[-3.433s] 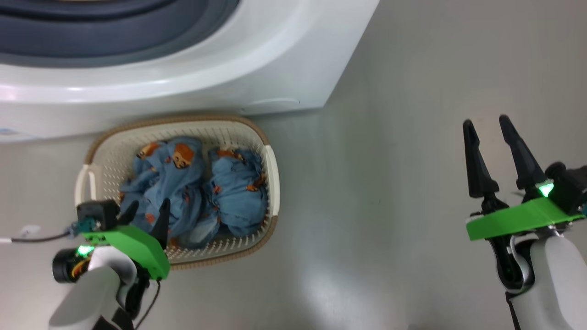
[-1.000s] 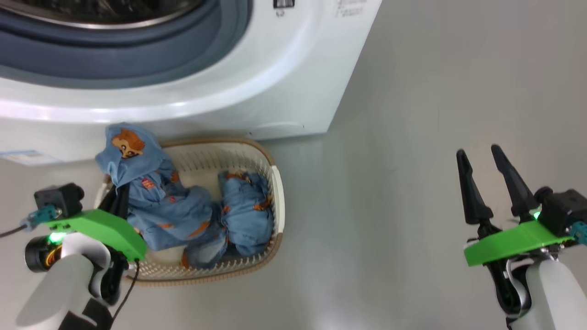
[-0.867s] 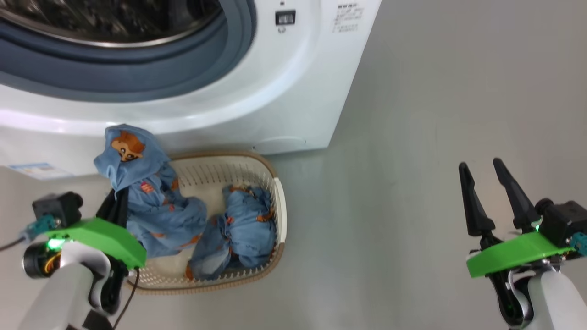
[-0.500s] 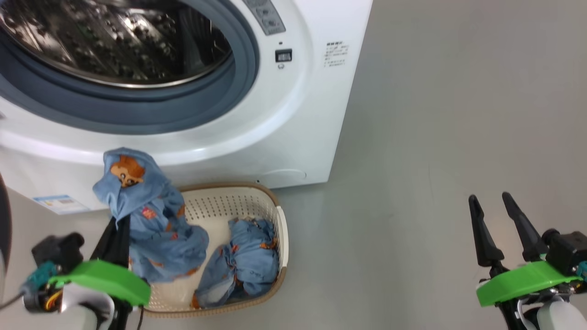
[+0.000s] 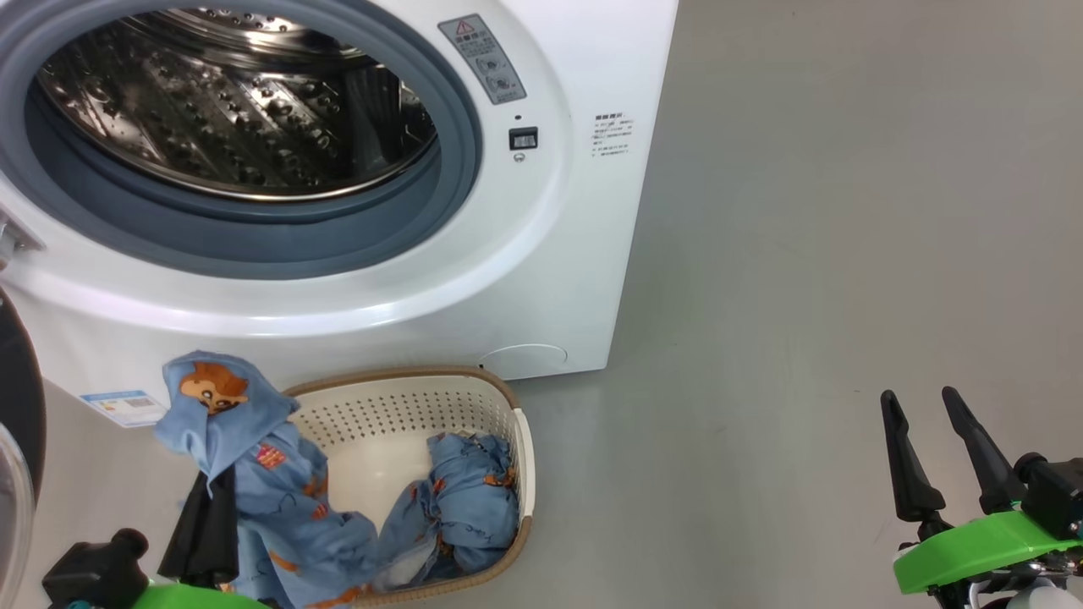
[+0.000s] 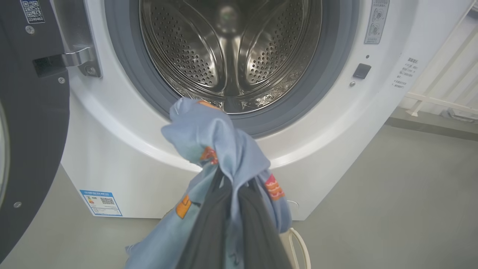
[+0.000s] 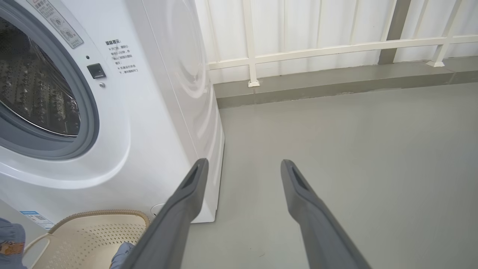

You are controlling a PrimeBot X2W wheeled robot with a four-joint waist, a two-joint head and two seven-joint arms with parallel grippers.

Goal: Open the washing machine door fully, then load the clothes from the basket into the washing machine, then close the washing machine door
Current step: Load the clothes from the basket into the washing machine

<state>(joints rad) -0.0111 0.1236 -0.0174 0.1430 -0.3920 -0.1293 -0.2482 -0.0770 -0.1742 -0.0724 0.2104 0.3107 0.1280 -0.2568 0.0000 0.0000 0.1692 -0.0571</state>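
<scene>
Left gripper [image 6: 234, 194] pinches a bear-print garment [image 6: 220, 142]; right gripper [image 7: 243, 164] spread, idle. Advise lifting clear over grey gasket [image 6: 298, 112] ahead before release.

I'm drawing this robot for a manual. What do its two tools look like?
The right tool has two long, tapering black fingers on a bright green plate, a black block beside them. The left tool looks alike: dark fingers, a black block.
</scene>
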